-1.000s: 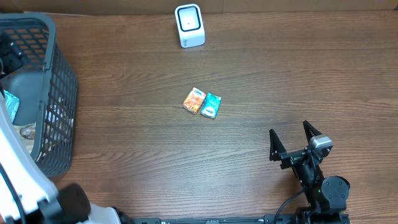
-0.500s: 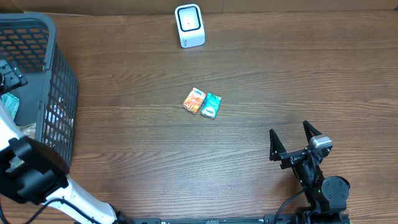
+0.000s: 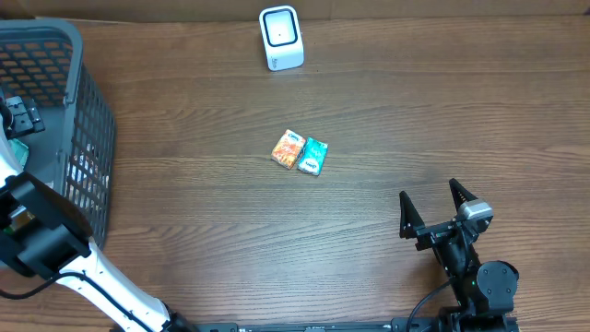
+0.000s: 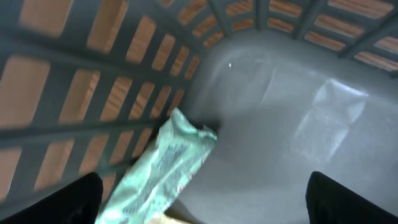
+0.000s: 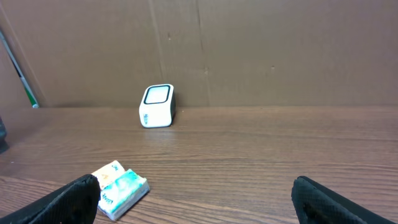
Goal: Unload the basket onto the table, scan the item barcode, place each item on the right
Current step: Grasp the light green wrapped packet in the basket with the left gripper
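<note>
Moved deeper into the basket (image 3: 92,138) since a second ago: left gripper (image 4: 205,199), fingers spread wide, holding nothing. Green packet (image 4: 163,167) just ahead against the basket wall, ungrasped, so scanning some way off. Right gripper (image 3: 429,191) idle, open, well apart from scanner (image 3: 280,37).

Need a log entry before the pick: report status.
Left hand open inside grey plastic mesh basket, over pale green packet, nothing gripped. Right hand open, empty, over wooden table. White box-shaped scanner unobstructed; orange packet and teal packet lie mid-table.
</note>
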Controlling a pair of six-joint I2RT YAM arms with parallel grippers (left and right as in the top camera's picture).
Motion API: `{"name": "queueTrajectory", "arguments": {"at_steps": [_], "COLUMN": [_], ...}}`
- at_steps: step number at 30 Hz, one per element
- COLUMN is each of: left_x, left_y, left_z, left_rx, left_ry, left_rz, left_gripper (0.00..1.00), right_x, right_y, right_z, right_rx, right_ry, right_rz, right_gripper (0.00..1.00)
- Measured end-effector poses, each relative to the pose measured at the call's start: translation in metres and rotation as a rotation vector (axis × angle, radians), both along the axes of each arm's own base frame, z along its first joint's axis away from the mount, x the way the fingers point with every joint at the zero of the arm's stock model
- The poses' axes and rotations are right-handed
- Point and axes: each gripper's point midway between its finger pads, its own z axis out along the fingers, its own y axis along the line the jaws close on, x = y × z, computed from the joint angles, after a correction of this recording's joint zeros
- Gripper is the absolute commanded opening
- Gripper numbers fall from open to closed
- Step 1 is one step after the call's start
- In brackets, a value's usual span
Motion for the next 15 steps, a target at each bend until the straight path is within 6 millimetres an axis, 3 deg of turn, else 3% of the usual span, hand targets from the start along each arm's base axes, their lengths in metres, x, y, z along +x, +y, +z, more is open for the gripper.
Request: {"name": "queueTrajectory", "arguments": {"at_steps": [4, 10, 15], "left_x": [0.001, -0.011, -0.015], "left_y": [0.004, 0.014, 0.022], "left_z": [-0.011, -0.045, -0.047], "left_rx": [0.002, -0.024, -0.018], "left_ry": [0.024, 0.102, 0.103], "left_rz": [-0.029, -0.029, -0.013], "left_gripper": [0.82, 0.85, 0.84], "right_x": [0.000, 0.000, 0.000], "right_y": [0.000, 0.000, 0.000], "right_z": [0.000, 0.000, 0.000], "right_rx": [0.000, 0.000, 0.000], "right_ry": [0.000, 0.000, 0.000], "right_rz": [0.000, 0.000, 0.000], "right_gripper": [1.00, 1.00, 1.00]}}
